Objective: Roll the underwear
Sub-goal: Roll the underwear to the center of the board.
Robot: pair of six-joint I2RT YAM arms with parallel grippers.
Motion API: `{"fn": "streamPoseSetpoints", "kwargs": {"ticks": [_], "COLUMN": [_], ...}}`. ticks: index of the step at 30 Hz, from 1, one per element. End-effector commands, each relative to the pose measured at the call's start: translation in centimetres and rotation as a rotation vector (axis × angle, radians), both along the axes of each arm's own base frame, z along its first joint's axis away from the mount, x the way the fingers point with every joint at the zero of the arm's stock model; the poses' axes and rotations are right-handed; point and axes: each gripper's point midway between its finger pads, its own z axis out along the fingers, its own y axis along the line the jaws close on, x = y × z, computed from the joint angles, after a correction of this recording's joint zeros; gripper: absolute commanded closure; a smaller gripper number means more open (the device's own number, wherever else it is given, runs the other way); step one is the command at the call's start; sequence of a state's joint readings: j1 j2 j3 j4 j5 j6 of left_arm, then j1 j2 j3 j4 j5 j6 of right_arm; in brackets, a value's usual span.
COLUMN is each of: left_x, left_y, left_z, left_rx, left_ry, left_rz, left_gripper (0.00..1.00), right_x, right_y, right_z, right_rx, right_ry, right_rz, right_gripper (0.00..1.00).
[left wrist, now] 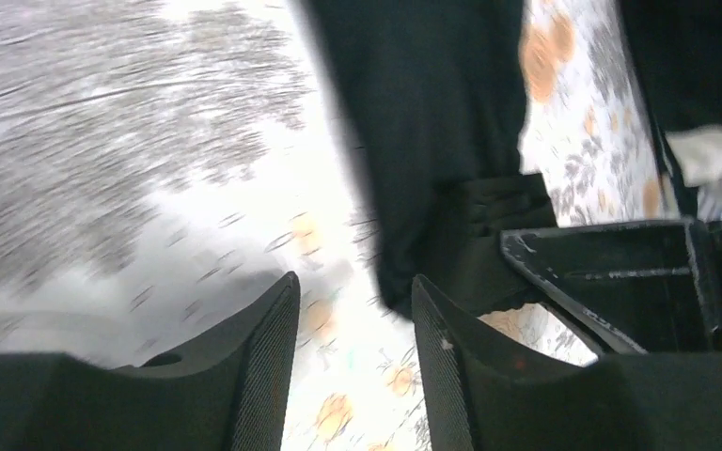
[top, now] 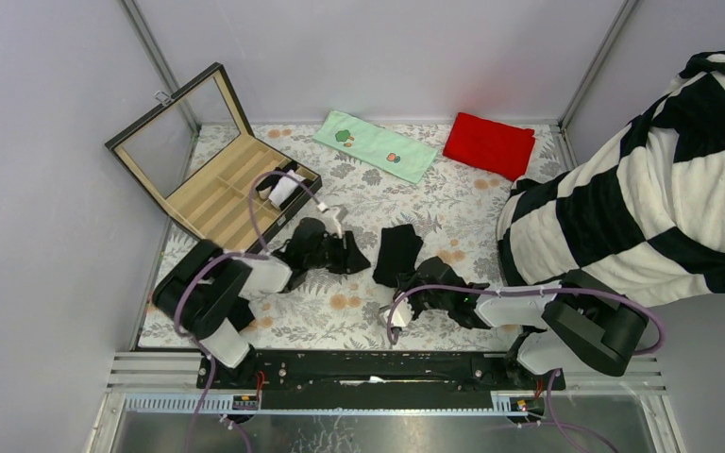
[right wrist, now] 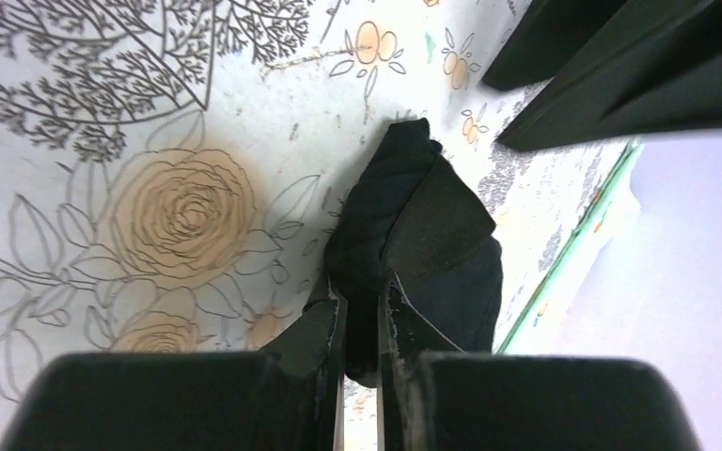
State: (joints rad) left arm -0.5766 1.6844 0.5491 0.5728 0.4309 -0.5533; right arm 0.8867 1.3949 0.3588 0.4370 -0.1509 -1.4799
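Observation:
One black underwear piece lies mid-table on the floral cloth, just right of the left arm's tip. My left gripper (top: pixel 310 253) (left wrist: pixel 353 282) is open with only tablecloth between its fingers; black underwear (left wrist: pixel 432 141) lies just ahead, touching the right finger's tip. My right gripper (top: pixel 423 281) (right wrist: pixel 362 287) is shut on a bunched fold of the underwear (right wrist: pixel 423 216), low over the table. The rest of that piece trails away from the jaws.
An open wooden compartment box (top: pixel 212 184) with a glass lid stands at the back left. A green towel (top: pixel 376 146) and a red cloth (top: pixel 489 143) lie along the back. A black-and-white striped blanket (top: pixel 642 198) fills the right side.

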Motion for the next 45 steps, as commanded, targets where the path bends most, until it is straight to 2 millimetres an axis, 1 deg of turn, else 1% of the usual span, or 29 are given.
{"fn": "streamPoseSetpoints", "kwargs": {"ticks": [1,4,8,11,13,14,16,19,22,25,29,35,40,45], "left_x": [0.9,1.2,0.6,-0.4,-1.3,-1.8,-2.9,-4.2,-4.8,-5.2,-5.5,-5.7,-6.1,-6.0], "left_y": [4.5,6.3,8.2,8.9,8.8,8.7,8.2,8.1,8.3,8.3,7.9,7.3,6.6,6.3], "left_z": [0.7,2.6,4.9,5.6,5.7,5.4,5.3,5.0,5.0,5.0,5.0,4.7,4.3,4.3], "left_rx": [0.06,0.085,0.111,0.114,0.103,0.098,0.072,0.047,0.03,0.025,0.022,0.031,0.038,0.046], "left_ry": [0.029,0.003,-0.04,-0.047,-0.042,-0.031,-0.018,0.004,0.006,0.006,0.005,0.015,0.025,0.021], "left_rz": [0.235,0.332,0.401,0.401,0.373,0.351,0.306,0.275,0.275,0.266,0.227,0.185,0.157,0.152], "left_gripper": [0.45,0.44,0.42,0.41,0.42,0.42,0.42,0.43,0.43,0.43,0.43,0.44,0.44,0.45], "right_x": [-1.2,-2.7,-5.6,-7.9,-9.3,-9.9,-10.9,-12.0,-12.9,-13.8,-14.8,-15.1,-14.4,-13.3], "right_y": [0.9,3.0,6.2,8.0,8.9,9.3,9.9,10.2,10.3,10.3,10.5,10.4,10.4,9.8], "right_z": [0.2,0.8,1.5,1.7,1.7,1.9,2.1,2.8,3.4,3.6,3.6,3.5,3.0,3.5], "right_rx": [0.07,0.1,0.166,0.207,0.24,0.258,0.311,0.381,0.43,0.459,0.495,0.571,0.576,0.656], "right_ry": [0.051,0.056,0.103,0.167,0.233,0.258,0.343,0.449,0.542,0.631,0.745,0.916,1.065,1.213], "right_rz": [-0.032,0.017,0.063,0.086,0.08,0.086,0.059,0.035,0.015,-0.006,-0.042,-0.142,-0.276,-0.397], "right_gripper": [1.0,1.0,1.0,1.0,1.0,1.0,1.0,1.0,1.0,1.0,1.0,1.0,1.0,1.0]}}
